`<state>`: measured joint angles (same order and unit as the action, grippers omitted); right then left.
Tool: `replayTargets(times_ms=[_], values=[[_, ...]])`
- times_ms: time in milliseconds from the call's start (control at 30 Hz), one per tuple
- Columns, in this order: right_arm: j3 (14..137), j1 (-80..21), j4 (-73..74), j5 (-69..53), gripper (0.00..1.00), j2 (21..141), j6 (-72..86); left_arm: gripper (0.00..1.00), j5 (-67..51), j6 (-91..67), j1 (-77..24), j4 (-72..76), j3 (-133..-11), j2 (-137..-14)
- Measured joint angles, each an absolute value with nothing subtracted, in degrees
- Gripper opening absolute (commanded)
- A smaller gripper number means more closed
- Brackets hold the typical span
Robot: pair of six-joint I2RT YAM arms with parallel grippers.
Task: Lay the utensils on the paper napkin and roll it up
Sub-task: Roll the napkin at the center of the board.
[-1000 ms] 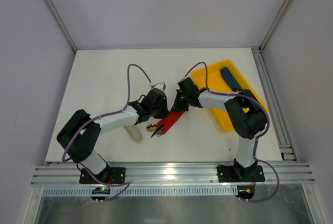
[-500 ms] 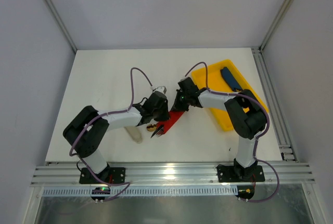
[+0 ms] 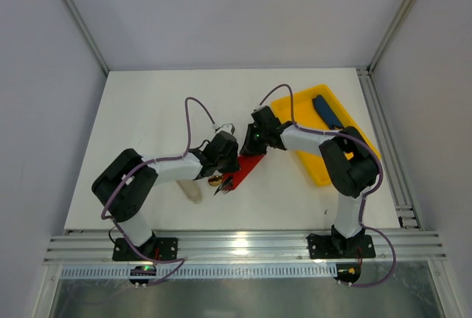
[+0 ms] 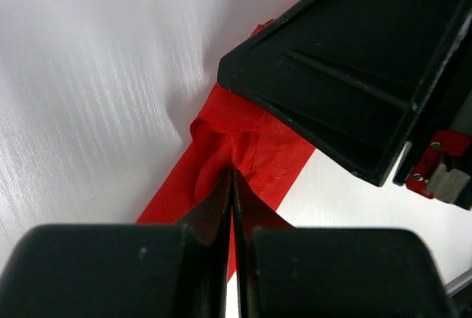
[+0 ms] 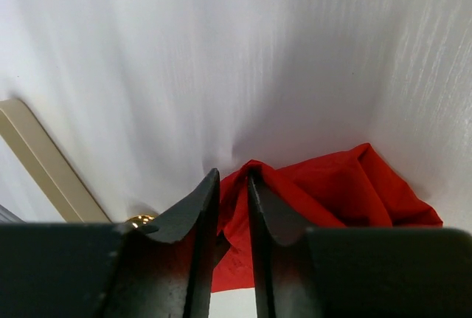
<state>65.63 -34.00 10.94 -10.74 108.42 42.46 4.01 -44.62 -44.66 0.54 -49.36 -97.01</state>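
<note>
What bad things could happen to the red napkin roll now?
1. The right gripper stands slightly open around a fold of the thin red paper napkin; if it lets go fully, the roll may spring loose.
2. The left gripper is shut right against the napkin; pulling could tear the thin paper.
3. The shiny gold metal utensils poke out of the near end, so they might slide out.

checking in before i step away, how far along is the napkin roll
Mostly rolled: the paper napkin lies as a narrow red bundle, with a gold utensil tip poking from its near end. In hand: the left claw is shut, pinching a fold of it, while the right claw stands slightly parted over another fold. Left: tightening the roll and letting go.
</note>
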Motion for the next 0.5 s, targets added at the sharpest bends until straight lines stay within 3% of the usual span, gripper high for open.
replayTargets(times_ms=[167,267,433,500], values=[[68.45,-34.00,13.10,-10.70,0.48,108.38,39.88,0.00,4.08,-44.73,-44.66,0.67,-49.28,-97.01],[70.94,-34.00,15.25,-10.31,0.51,108.27,37.60,0.00,4.10,-44.80,-44.66,0.75,-49.23,-97.01],[72.23,-33.91,17.93,-8.82,0.50,105.71,34.20,0.00,4.29,-44.80,-44.66,1.28,-48.99,-97.01],[72.20,-33.76,18.90,-8.40,0.41,104.05,33.06,0.00,4.32,-44.80,-44.69,1.48,-48.93,-97.01]])
